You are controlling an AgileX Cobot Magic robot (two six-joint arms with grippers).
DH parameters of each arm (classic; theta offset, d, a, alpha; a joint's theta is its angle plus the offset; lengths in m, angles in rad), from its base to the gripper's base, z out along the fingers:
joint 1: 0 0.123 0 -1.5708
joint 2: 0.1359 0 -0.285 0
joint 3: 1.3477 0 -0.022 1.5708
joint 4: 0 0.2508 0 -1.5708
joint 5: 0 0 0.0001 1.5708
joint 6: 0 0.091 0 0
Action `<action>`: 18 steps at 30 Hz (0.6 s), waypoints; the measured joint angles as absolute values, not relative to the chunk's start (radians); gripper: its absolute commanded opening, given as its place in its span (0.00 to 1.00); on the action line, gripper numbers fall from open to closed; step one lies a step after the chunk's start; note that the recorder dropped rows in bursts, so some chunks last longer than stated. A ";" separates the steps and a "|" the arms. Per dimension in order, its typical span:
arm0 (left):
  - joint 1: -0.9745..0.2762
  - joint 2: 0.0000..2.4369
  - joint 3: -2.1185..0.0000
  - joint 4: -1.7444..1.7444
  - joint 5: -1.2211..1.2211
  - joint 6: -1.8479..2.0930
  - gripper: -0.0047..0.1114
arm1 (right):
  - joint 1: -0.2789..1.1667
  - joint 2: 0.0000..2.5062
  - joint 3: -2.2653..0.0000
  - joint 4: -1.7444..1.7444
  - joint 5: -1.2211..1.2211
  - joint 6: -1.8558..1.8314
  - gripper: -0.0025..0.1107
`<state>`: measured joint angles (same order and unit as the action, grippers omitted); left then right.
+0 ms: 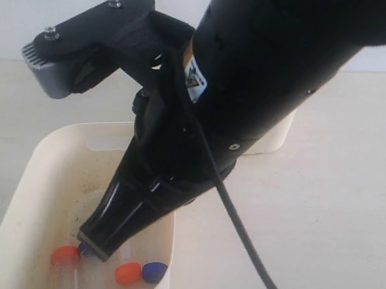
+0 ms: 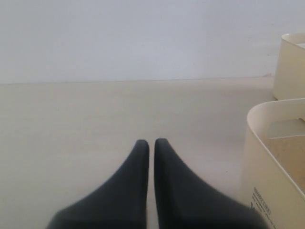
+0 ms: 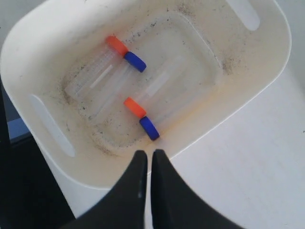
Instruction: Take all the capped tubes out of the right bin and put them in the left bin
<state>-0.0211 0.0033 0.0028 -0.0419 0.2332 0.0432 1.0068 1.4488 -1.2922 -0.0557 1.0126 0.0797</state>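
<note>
Though the black right gripper hangs over the rim of the wide cream plastic left bin, its jaws are pressed together on nothing. All four small clear capped tubes lie on that bin's speckled floor, orange-red and dark blue caps paired side by side. The black left gripper sits low over the pale table, its jaws likewise closed and empty, beside the wide cream left bin.
</note>
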 measured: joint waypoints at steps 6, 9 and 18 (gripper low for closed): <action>-0.021 0.003 0.003 -0.042 0.233 0.043 0.08 | 1.007 1.361 -1.290 -0.102 0.973 0.078 0.04; -0.021 0.003 0.003 -0.042 0.233 0.043 0.08 | 0.997 1.249 -1.270 -0.182 0.916 0.078 0.04; -0.021 0.003 0.003 -0.042 0.233 0.043 0.08 | 0.627 0.738 -1.041 -0.266 0.682 0.136 0.04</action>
